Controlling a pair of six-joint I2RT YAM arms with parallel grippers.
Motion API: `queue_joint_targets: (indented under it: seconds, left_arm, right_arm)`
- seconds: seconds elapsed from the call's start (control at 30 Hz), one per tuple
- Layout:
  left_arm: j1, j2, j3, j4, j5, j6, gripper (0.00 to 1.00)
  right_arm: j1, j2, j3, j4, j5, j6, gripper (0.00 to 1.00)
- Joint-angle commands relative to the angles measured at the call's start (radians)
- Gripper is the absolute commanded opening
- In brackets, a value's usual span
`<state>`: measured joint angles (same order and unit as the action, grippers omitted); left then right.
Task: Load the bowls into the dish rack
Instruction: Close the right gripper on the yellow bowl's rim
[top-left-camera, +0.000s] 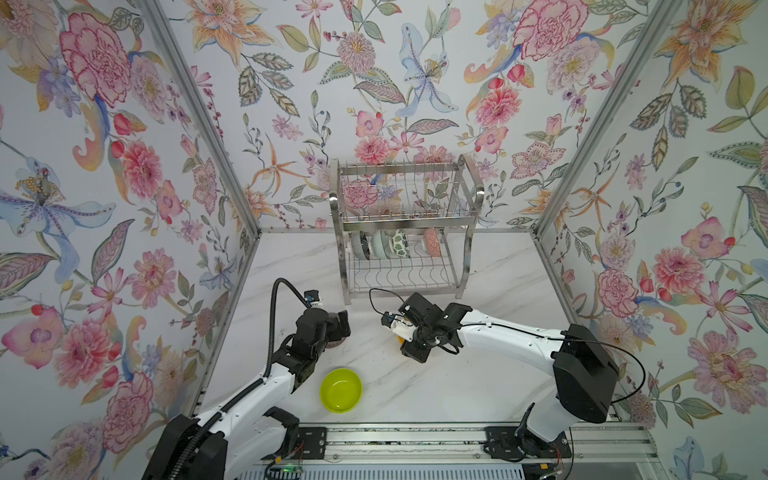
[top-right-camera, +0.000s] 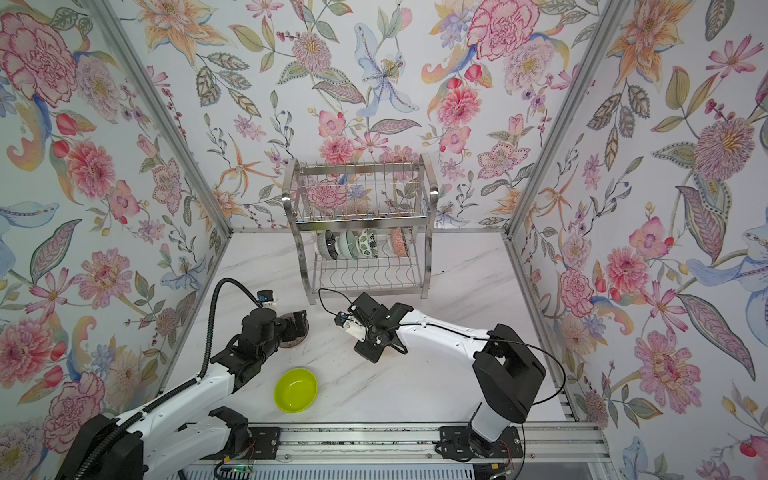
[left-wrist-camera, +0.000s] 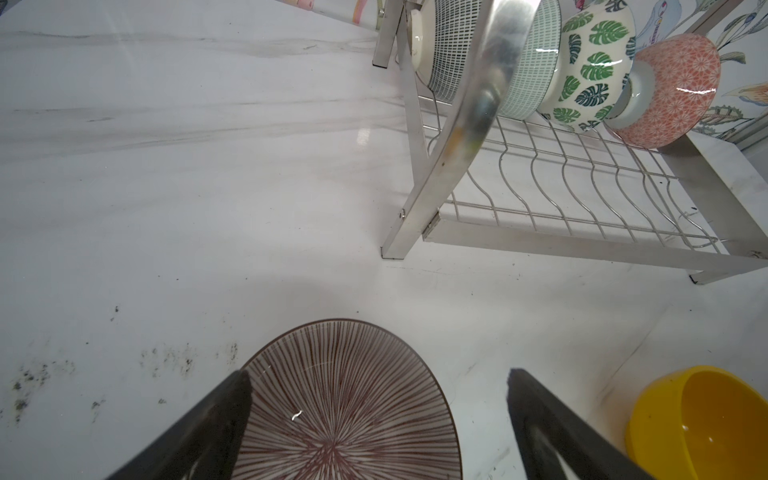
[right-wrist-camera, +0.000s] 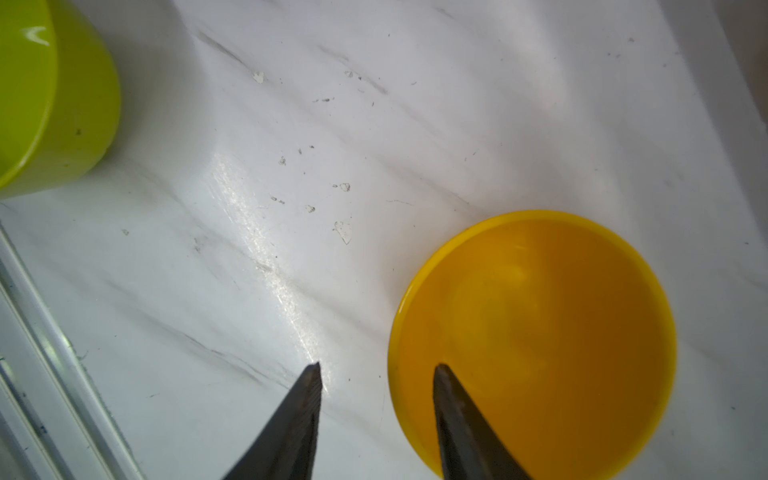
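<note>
The dish rack (top-left-camera: 409, 224) (top-right-camera: 365, 224) (left-wrist-camera: 540, 245) stands at the back. On its lower tier stand a dark navy bowl (left-wrist-camera: 449, 41), a pale mint bowl (left-wrist-camera: 528, 75), a leaf-print bowl (top-left-camera: 401, 243) (left-wrist-camera: 594, 66) and an orange-outside bowl (top-left-camera: 432, 241) (left-wrist-camera: 673, 91), all on edge. My left gripper (left-wrist-camera: 378, 374) (top-left-camera: 343, 328) is open over the pinkish-brown ribbed bowl (left-wrist-camera: 345, 407) (top-right-camera: 291, 344), a finger at each side. My right gripper (right-wrist-camera: 378, 365) is open across the rim of the orange-yellow bowl (right-wrist-camera: 540, 332) (left-wrist-camera: 706, 419), one finger inside it. The lime green bowl (top-left-camera: 340, 390) (top-right-camera: 296, 390) (right-wrist-camera: 45, 95) sits upright near the front.
Floral walls close in the marble table (top-left-camera: 478, 374) on three sides. An aluminium rail (top-left-camera: 415, 440) with both arm bases runs along the front edge. A black cable (top-left-camera: 382, 299) loops from the right wrist toward the rack's foot.
</note>
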<state>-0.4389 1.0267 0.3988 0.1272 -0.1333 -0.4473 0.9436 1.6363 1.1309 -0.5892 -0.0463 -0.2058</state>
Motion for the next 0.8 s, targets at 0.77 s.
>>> queue_joint_targets:
  seconds: [0.77]
  left_arm:
    - [-0.006, -0.036, 0.011, -0.018, -0.009, -0.001, 0.99]
  right_arm:
    - [0.068, 0.139, 0.071, -0.041, 0.251, -0.047, 0.28]
